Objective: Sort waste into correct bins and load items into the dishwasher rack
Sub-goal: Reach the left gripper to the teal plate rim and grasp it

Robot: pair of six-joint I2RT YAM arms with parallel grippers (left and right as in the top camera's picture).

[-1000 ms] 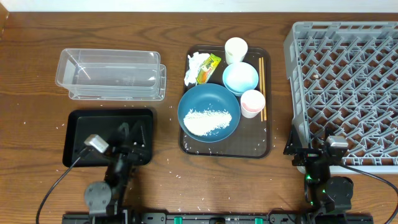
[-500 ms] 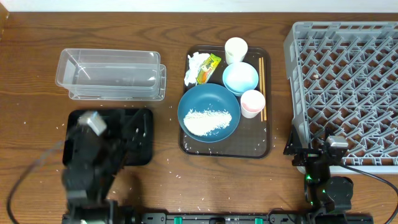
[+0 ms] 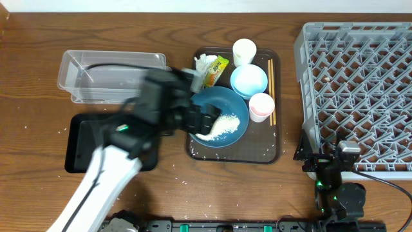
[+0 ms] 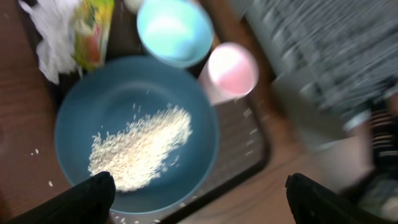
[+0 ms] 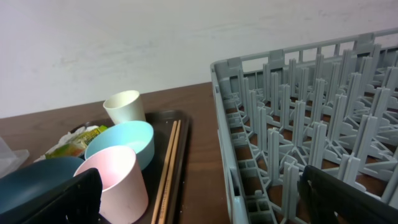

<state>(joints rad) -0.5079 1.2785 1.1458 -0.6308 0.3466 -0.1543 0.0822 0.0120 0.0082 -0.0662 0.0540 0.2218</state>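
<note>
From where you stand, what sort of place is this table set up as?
Probably a mock kitchen clear-up station: a grey dishwasher rack, a loaded brown tray, and loose rice in a dark-blue dish.

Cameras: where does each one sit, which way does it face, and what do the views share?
Overhead: fixed above the table, looking straight down on clear tub, black tray, brown tray and rack; left arm blurred over the dark-blue dish, right arm beside the rack.
Left wrist: on the left arm, looking down at rice, light-blue bowl, pink cup; left gripper open.
Right wrist: low, facing the back wall; white cup, chopsticks; right gripper open.
Shared: dish, bowl, pink cup.
</note>
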